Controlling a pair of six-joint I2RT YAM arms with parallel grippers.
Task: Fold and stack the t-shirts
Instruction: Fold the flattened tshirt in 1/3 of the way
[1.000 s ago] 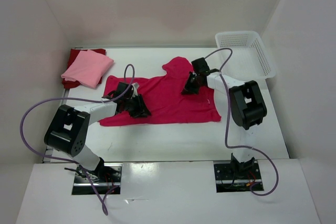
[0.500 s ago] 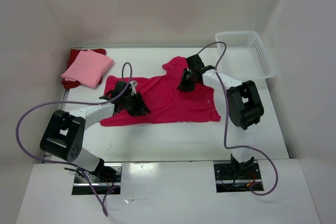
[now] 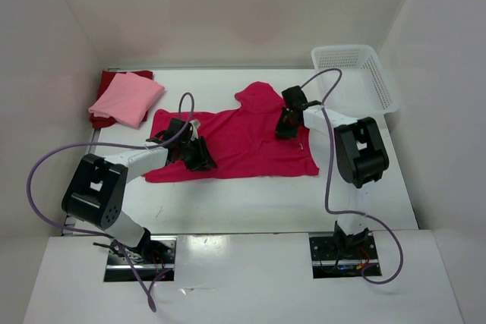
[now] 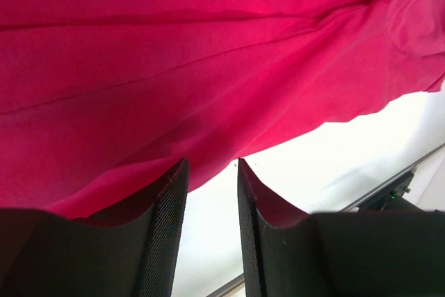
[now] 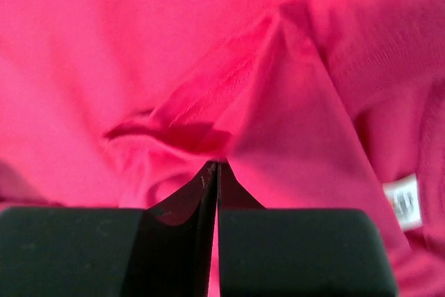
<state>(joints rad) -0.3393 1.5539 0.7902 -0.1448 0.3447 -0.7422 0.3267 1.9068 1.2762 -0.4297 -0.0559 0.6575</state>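
Observation:
The crimson-magenta t-shirt (image 3: pixel 235 142) lies spread flat in the middle of the table, one sleeve pointing to the back. My left gripper (image 3: pixel 199 155) rests low over its front left part. In the left wrist view this gripper (image 4: pixel 212 165) is open, with bare table showing between its fingers and the shirt's hem (image 4: pixel 208 67) just past the tips. My right gripper (image 3: pixel 282 130) sits on the shirt's right part near the collar. In the right wrist view it (image 5: pixel 217 165) is shut, pinching a puckered fold of the cloth (image 5: pixel 174 53). The light pink t-shirt (image 3: pixel 127 98) lies folded on the dark red t-shirt (image 3: pixel 110 80) at the back left.
A white lattice basket (image 3: pixel 345 51) stands at the back right corner. White walls close in the table on the left, back and right. The shirt's white label (image 5: pixel 402 201) shows right of my right gripper's fingers.
My right gripper went up and left toward the back sleeve, opened, then came back right and shut on the cloth. The left gripper has hardly moved.

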